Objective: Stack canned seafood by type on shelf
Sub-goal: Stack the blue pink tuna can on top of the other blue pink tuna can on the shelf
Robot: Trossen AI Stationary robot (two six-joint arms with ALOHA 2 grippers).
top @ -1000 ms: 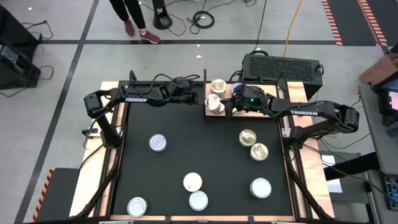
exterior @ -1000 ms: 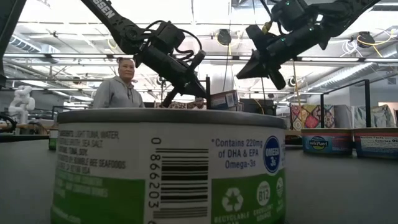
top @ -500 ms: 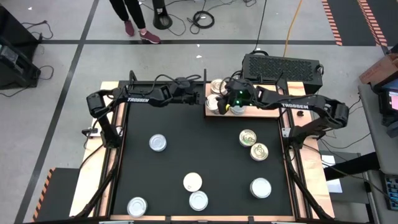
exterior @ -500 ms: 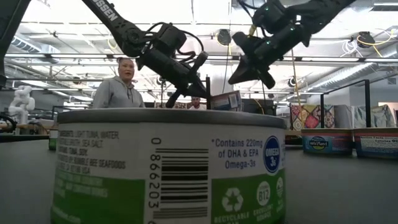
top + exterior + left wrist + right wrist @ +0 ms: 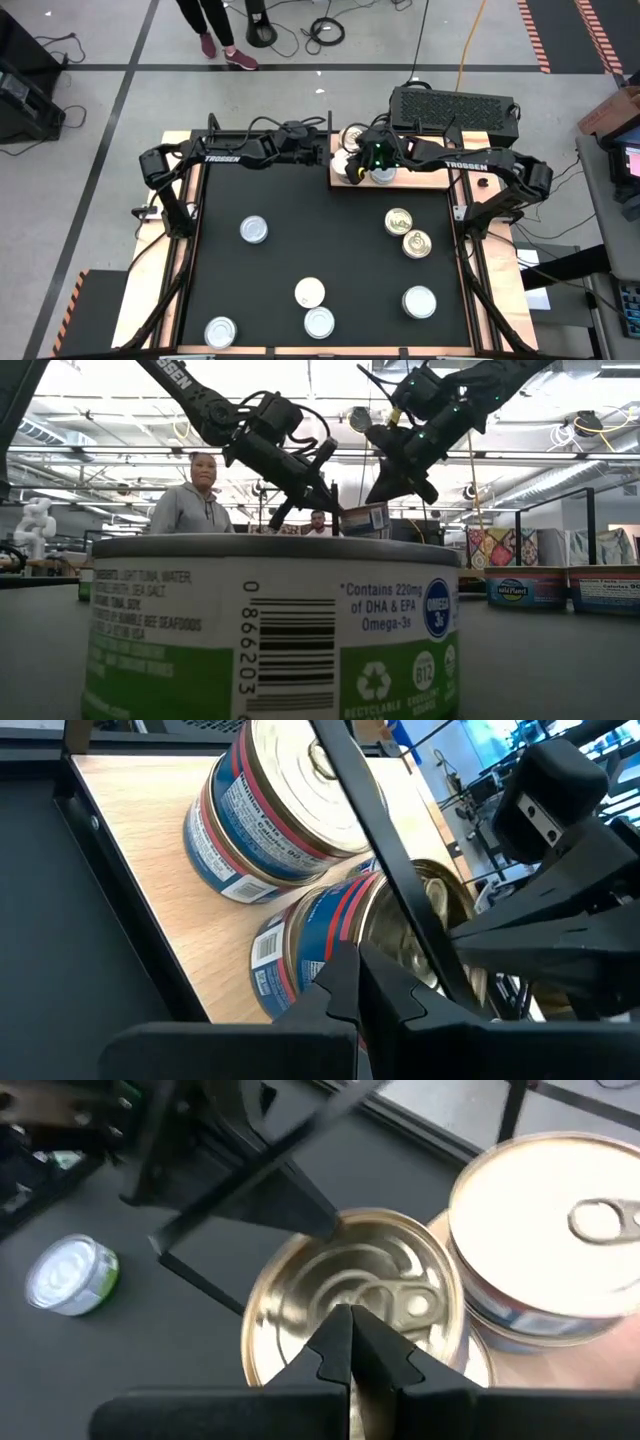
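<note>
Both claws meet over the shelf (image 5: 400, 178) at the tabletop's far edge, fingers pinched shut and gripping nothing. The right claw (image 5: 352, 1342) hangs above a gold-topped tin (image 5: 350, 1305); the left claw (image 5: 358, 982) rests beside it. Nudging gently should square the stack without toppling the neighbouring white-topped tin (image 5: 555, 1230).

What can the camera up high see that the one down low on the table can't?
Only the high view shows the light-brown wooden board, the gold tops of two round tins and the black box with vents.

Only the low view shows a big green-labelled tin close up and a person in grey behind.

Both show the shut left hand and shut right hand close together.
</note>
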